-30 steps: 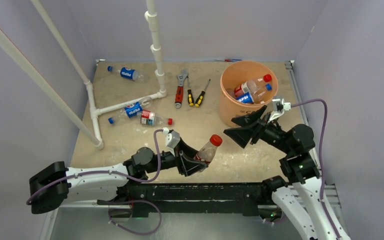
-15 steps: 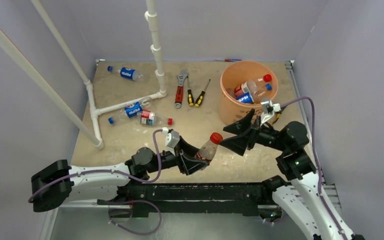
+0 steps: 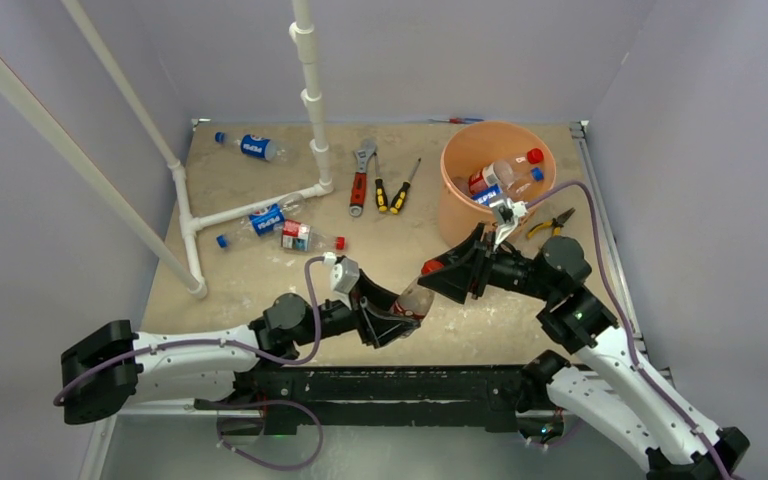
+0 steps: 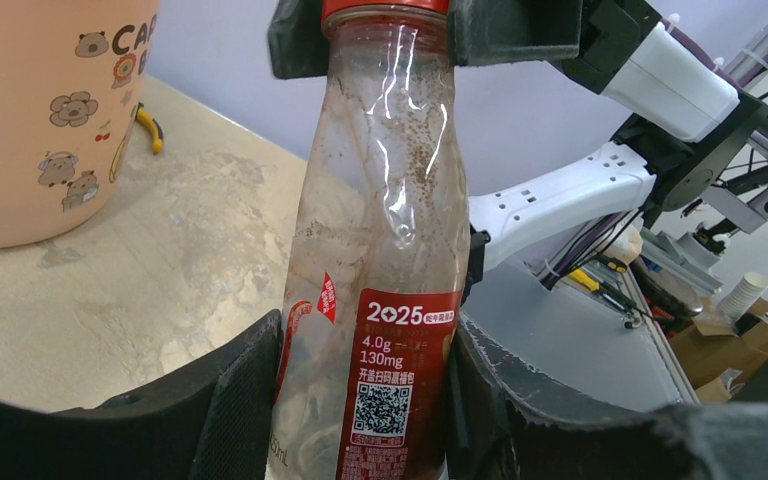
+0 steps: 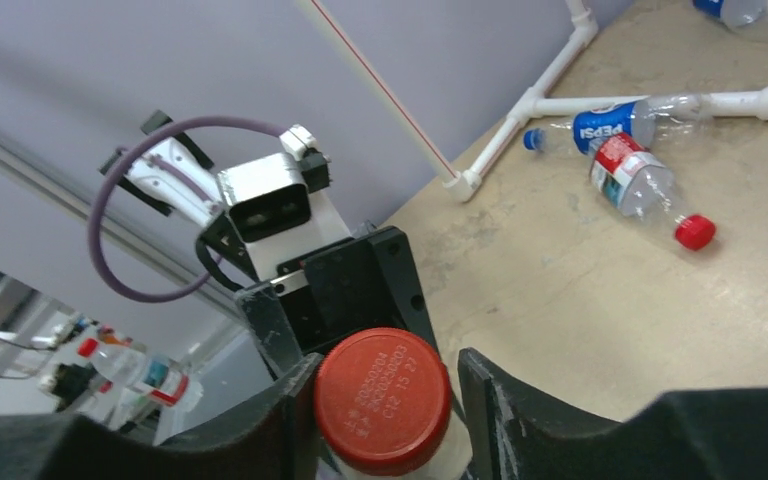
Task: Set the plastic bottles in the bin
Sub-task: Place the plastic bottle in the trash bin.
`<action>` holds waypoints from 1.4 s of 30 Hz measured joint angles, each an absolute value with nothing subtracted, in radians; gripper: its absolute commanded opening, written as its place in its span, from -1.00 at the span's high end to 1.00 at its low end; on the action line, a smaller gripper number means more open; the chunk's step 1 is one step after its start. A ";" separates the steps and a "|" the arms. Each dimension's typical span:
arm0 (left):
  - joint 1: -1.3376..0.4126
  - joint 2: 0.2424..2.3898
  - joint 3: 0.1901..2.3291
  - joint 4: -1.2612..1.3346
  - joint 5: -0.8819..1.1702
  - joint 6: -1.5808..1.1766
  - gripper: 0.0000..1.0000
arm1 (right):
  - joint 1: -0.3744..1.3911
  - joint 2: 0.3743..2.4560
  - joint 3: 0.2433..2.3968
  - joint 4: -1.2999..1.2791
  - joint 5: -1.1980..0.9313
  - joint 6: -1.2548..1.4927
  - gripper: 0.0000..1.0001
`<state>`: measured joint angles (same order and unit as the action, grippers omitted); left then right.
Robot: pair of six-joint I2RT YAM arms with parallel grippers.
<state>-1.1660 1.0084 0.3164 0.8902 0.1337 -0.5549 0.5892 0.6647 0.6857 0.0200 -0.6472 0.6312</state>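
Above table (image 3: 260,285), left gripper (image 3: 397,318) clasps bottle (image 4: 380,230), right gripper (image 3: 438,276) flanks cap (image 5: 382,400), clamping unclear.

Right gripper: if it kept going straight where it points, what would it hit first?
The red cap of the bottle held up by the left gripper. The cap sits between the fingers of the right gripper. Whether they touch it yet is unclear.

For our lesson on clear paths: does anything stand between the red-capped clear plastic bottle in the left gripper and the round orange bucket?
No loose object does. Only the right gripper, its fingers flanking the cap of the red-capped clear plastic bottle, sits on the side toward the round orange plastic bucket.
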 measured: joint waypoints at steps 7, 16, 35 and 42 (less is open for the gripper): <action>-1.166 0.975 0.316 0.857 0.118 -0.553 0.42 | 0.596 0.660 0.660 0.100 -0.639 0.675 -0.05; -1.168 0.955 0.316 0.839 0.113 -0.547 -0.07 | 0.642 0.669 0.656 0.133 -0.600 0.683 1.00; -1.173 0.465 0.282 0.503 -0.324 -0.590 -0.99 | 0.656 0.664 1.226 -0.105 0.142 0.392 1.00; -1.173 0.438 0.280 0.323 -0.424 -0.616 -0.96 | 0.654 0.847 1.300 -0.081 0.601 0.231 1.00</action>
